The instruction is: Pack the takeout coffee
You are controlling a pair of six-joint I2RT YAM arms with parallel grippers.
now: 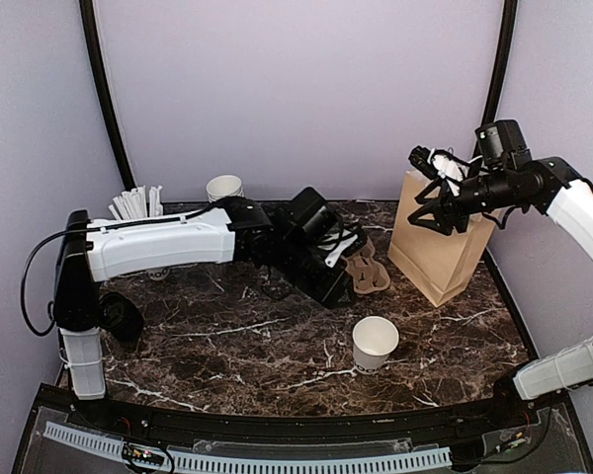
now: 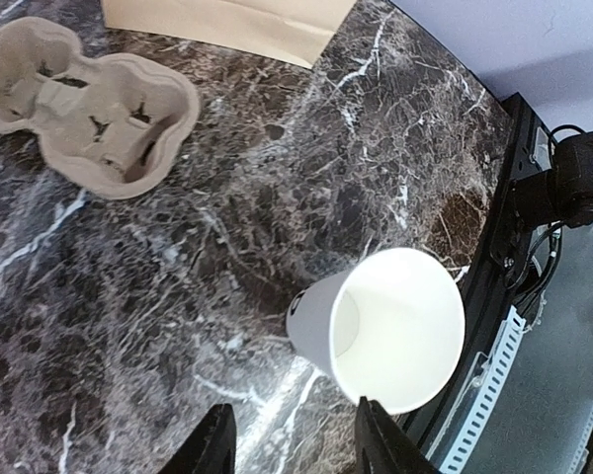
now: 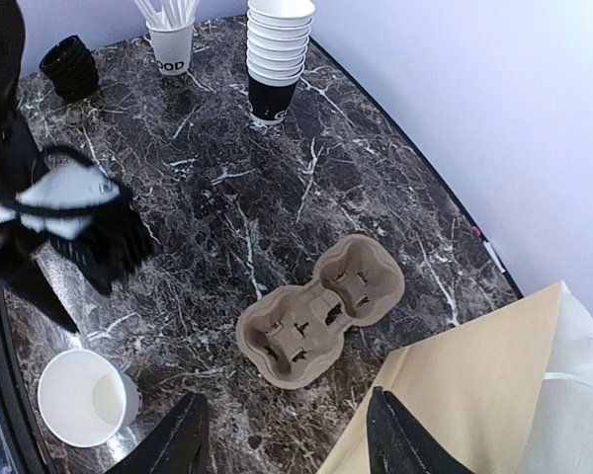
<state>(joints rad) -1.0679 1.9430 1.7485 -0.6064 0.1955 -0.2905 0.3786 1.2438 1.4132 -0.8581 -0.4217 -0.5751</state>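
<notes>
left claw (image 2: pixel 295 420): fingers parted, holding nothing, over the middle of the dark marbled desk (image 1: pixel 277 336).
right claw (image 3: pixel 287 400): fingers spread wide, empty, raised at the top of the tall brown paper bag (image 1: pixel 440 252).
small white paper cup (image 1: pixel 376 341): upright and open-topped, alone toward the near edge, right of middle.
moulded brown pulp cup carrier (image 1: pixel 368 272): wells empty, between left claw and bag.
bag: upright in the far right corner.
stack of lidless white cups (image 3: pixel 280 44): far edge, left of middle.
white cup of white sticks (image 3: pixel 170 44): far left corner.
black round lids (image 3: pixel 69 64): stacked by the left edge.
</notes>
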